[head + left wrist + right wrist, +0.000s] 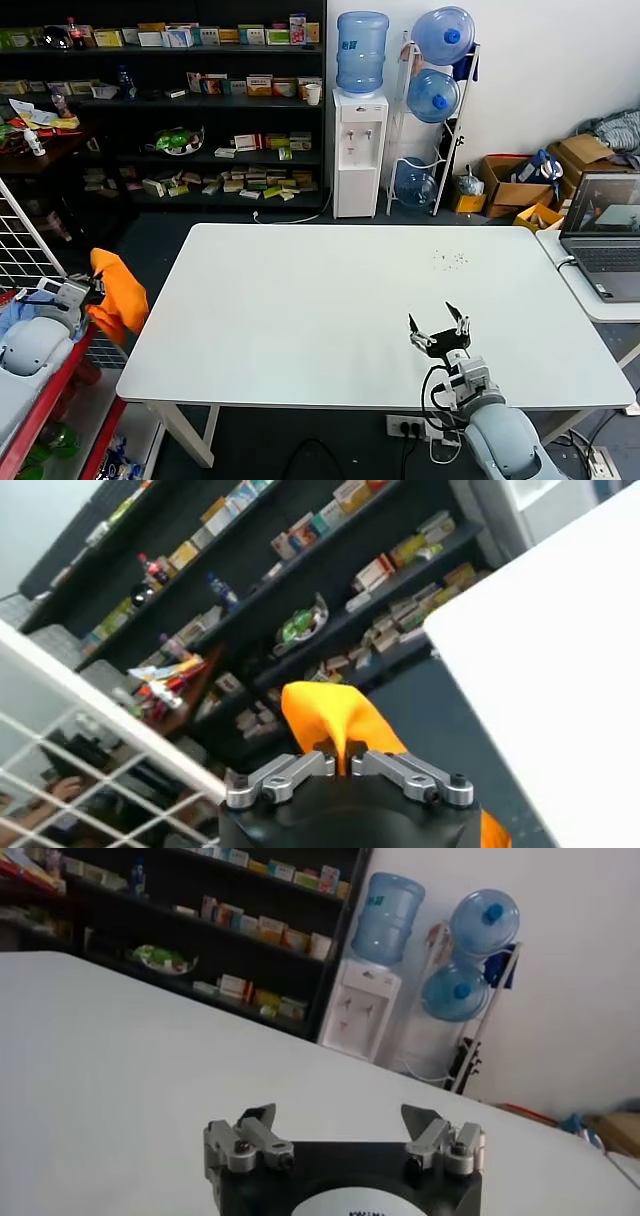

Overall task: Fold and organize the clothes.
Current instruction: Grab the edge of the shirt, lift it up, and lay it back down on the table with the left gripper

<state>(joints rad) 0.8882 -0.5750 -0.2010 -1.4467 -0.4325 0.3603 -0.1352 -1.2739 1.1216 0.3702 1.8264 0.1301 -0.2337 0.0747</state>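
While the right gripper (439, 325) is idling spread wide over the table (300, 320), the left gripper (95, 287) is pinching the orange T-shirt (118, 295), long axis hanging vertical.

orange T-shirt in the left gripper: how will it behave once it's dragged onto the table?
Likely floppy: the orange T-shirt hangs bunched from the left gripper, beside the white table. Probably light; thin fabric may land crumpled. Right gripper waits open over the table.
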